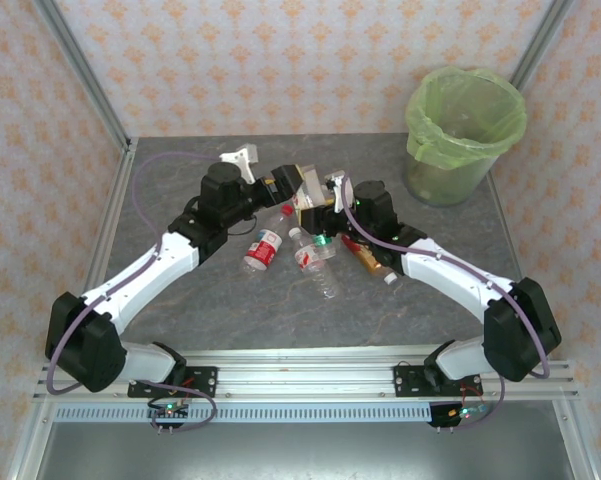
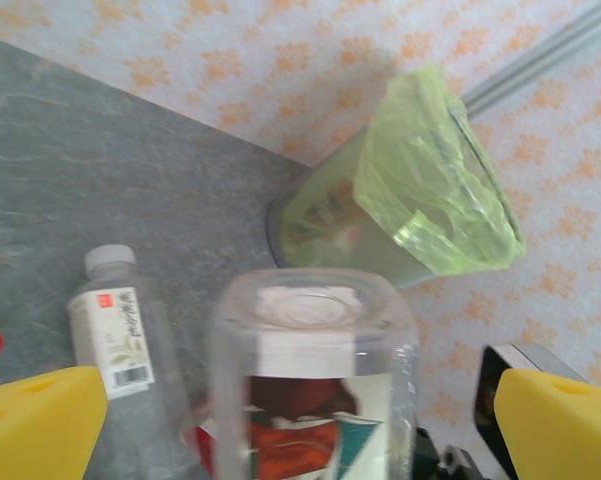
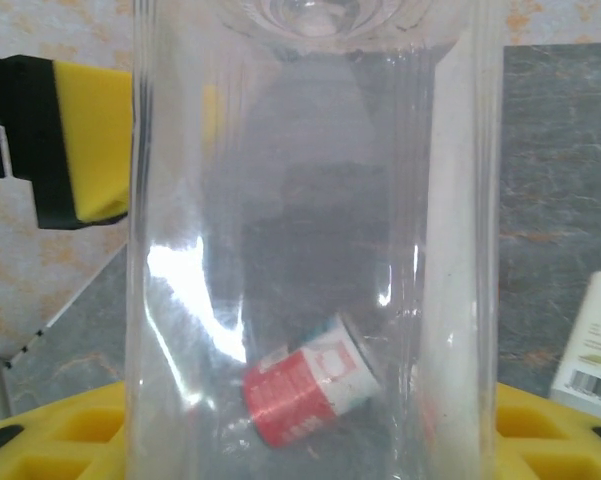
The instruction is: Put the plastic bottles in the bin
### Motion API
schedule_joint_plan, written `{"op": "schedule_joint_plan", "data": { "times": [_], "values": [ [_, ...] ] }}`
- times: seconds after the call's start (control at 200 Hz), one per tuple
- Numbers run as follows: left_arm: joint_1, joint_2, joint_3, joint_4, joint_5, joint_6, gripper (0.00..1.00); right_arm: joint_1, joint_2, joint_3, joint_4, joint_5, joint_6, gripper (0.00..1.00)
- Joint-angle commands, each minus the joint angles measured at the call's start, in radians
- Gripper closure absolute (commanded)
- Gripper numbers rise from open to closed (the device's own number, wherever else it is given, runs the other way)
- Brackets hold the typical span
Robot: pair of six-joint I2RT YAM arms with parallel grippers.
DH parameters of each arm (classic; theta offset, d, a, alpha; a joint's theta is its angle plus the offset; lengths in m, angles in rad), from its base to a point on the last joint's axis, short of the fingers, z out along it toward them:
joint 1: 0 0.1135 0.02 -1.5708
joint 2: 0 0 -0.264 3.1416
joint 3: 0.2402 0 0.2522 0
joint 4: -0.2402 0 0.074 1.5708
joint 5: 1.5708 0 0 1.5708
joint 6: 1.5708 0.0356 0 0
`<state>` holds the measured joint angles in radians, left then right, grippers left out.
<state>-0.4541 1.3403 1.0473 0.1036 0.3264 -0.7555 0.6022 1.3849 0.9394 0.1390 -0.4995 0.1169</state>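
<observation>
Left end effector (image 2: 300, 425) is wide open around a clear red-labelled plastic bottle (image 2: 315, 340), not touching it; right end effector (image 3: 300, 450) grips it. Grey table (image 1: 180, 300): three clear bottles (image 1: 266, 247), one brown-orange bottle (image 1: 370, 258), one green-bagged round bin (image 1: 465, 125) back-right.

Holding the yellow pads (image 2: 40, 425) of the left gripper (image 2: 300, 430) wide apart, not touching the clear bottle (image 2: 315, 330) with a red and white label between them. Looking down on a white-capped bottle (image 2: 115, 320) lying left of it on the grey table (image 2: 100, 150). Facing the green-lined bin (image 2: 430, 190) beyond, far right.
</observation>
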Motion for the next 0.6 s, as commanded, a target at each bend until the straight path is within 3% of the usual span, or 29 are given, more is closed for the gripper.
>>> {"op": "schedule_joint_plan", "data": {
  "times": [0.0,0.315,0.596],
  "values": [
    [0.041,-0.043,-0.055,0.08,-0.067,-0.045,0.0,-0.013,-0.038,0.008,-0.055,0.074,-0.048,1.0],
    [0.065,-0.129,-0.135,-0.009,-0.27,-0.029,0.0,-0.045,-0.083,0.005,-0.1,0.197,-0.074,1.0],
    [0.071,-0.161,-0.17,-0.112,-0.386,-0.05,0.0,-0.094,-0.13,0.008,-0.111,0.273,-0.099,1.0]
  ]
}}
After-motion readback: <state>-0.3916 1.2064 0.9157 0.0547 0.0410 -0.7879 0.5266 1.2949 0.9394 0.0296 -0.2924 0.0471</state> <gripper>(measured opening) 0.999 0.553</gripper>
